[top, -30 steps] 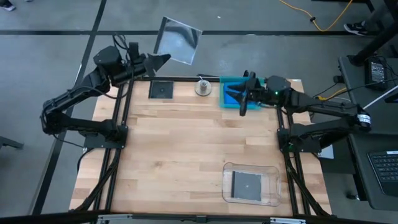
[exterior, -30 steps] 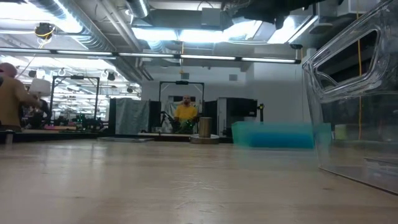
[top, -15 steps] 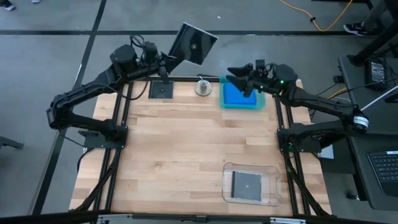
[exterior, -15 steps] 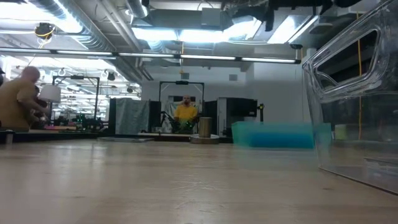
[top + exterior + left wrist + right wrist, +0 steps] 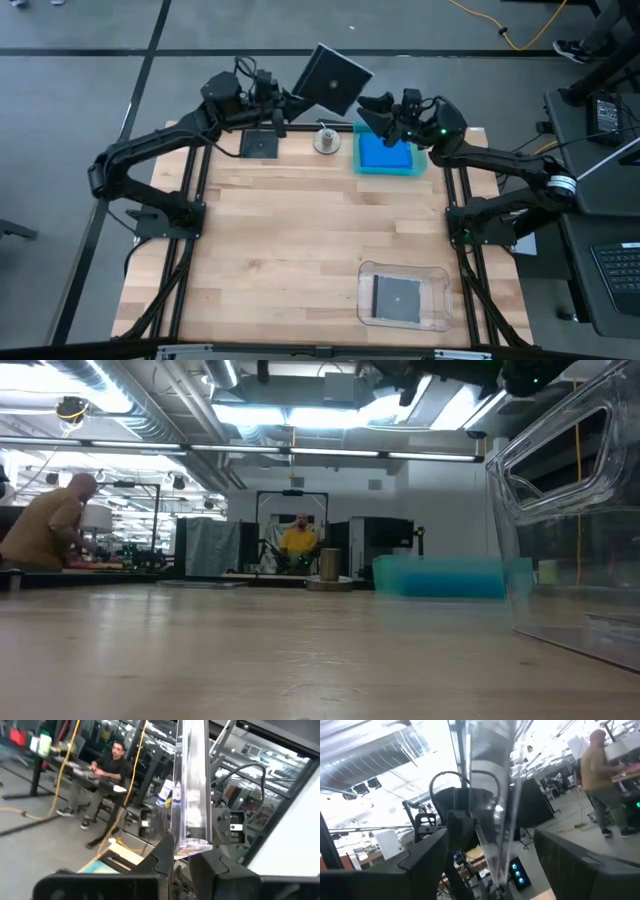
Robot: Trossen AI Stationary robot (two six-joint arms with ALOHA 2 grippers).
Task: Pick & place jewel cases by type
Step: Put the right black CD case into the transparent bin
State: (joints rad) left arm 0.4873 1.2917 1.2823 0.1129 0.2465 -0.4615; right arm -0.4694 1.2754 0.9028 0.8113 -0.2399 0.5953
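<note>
Since the earlier frames, the left gripper (image 5: 283, 103) has carried a dark case (image 5: 336, 79) rightward above the table's far edge, and the right gripper (image 5: 377, 112) has opened and risen to meet it. The left gripper is clamped on the case's lower edge, holding it tilted in the air between the two arms. The right gripper's fingers stand wide apart, with the case's edge between them but not yet pinched. A blue case lies in the teal tray (image 5: 386, 167) at the far right; another dark case (image 5: 259, 144) lies flat at the far left, and one sits in the clear tray (image 5: 437, 300) near right. Likely risk: if the left lets go before the right closes, the case could drop onto the floor behind the table.
</note>
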